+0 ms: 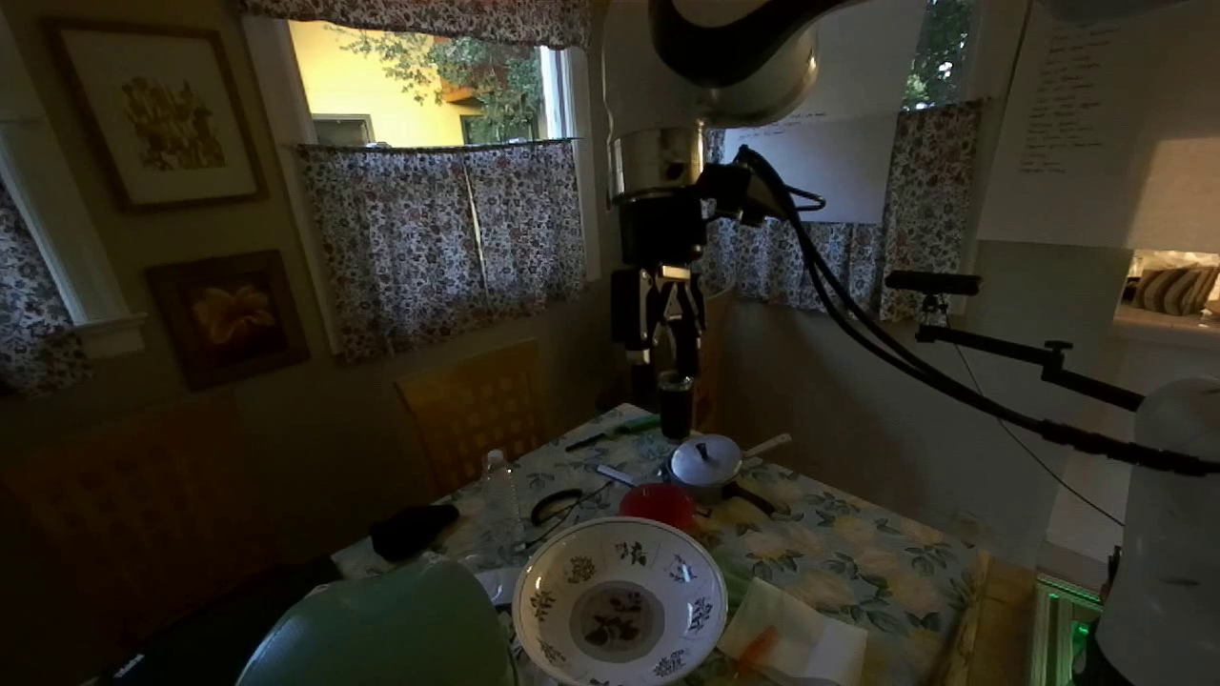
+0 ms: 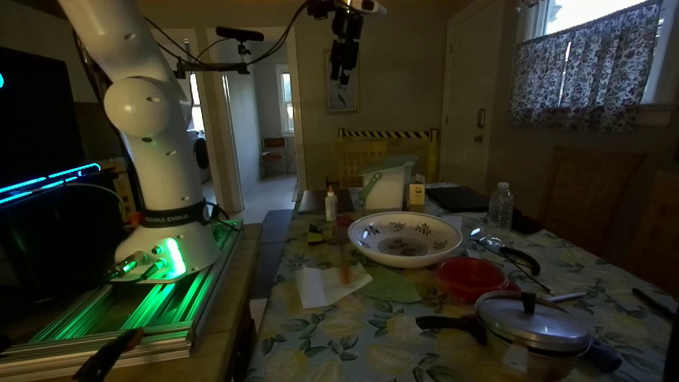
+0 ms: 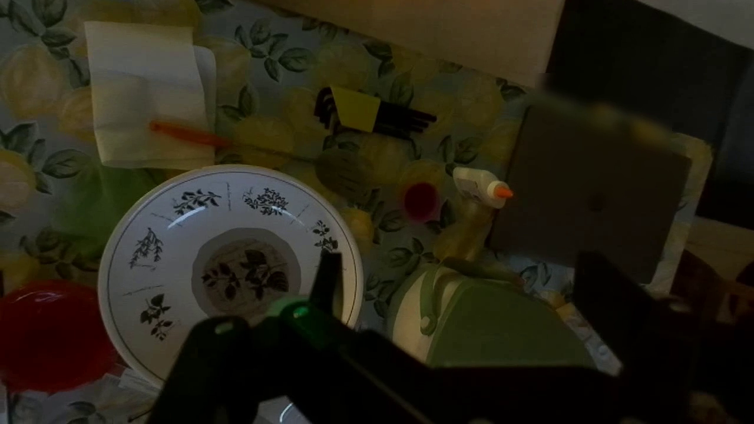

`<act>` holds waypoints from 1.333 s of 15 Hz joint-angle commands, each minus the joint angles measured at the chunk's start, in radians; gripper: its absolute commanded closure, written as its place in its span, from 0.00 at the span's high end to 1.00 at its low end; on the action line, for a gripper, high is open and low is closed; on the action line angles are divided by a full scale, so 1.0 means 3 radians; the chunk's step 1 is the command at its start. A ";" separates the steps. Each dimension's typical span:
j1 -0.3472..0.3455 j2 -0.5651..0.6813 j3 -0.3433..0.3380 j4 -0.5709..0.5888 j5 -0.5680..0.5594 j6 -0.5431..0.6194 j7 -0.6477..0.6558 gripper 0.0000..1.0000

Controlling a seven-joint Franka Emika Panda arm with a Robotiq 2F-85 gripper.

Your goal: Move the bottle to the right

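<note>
Two bottles show. A clear plastic bottle [image 2: 500, 208] stands upright at the table's far right in an exterior view; it also shows faintly in an exterior view [image 1: 498, 494]. A small white glue bottle with an orange tip [image 2: 331, 206] stands upright beyond the patterned bowl; in the wrist view it [image 3: 476, 185] lies ahead of my jaws. My gripper [image 3: 460, 257] is open and empty, with its two dark fingers wide apart. In both exterior views it hangs high above the table, pointing down [image 1: 667, 360] [image 2: 339, 79]. It touches neither bottle.
A large white patterned bowl [image 2: 406, 220] stands mid-table. Beside it are a red bowl [image 2: 471, 278], a lidded pot [image 2: 533, 323] and a green-lidded bin [image 3: 500, 330]. A small red cup [image 3: 420, 201], yellow-banded black items [image 3: 356, 109] and a dark flat panel [image 3: 595, 188] lie near the glue bottle.
</note>
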 commanded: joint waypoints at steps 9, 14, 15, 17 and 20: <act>-0.0226 0.0649 -0.0081 0.0033 0.0022 0.1224 0.0074 1.00; -0.0340 0.0992 -0.0190 0.0191 -0.0086 0.1554 0.0119 1.00; -0.0354 0.1040 -0.0202 0.0215 -0.0147 0.1597 0.0152 1.00; -0.0379 0.1175 -0.0234 0.0343 -0.0265 0.1591 0.0211 1.00; -0.0378 0.1423 -0.0271 0.0586 -0.0519 0.1537 0.0375 1.00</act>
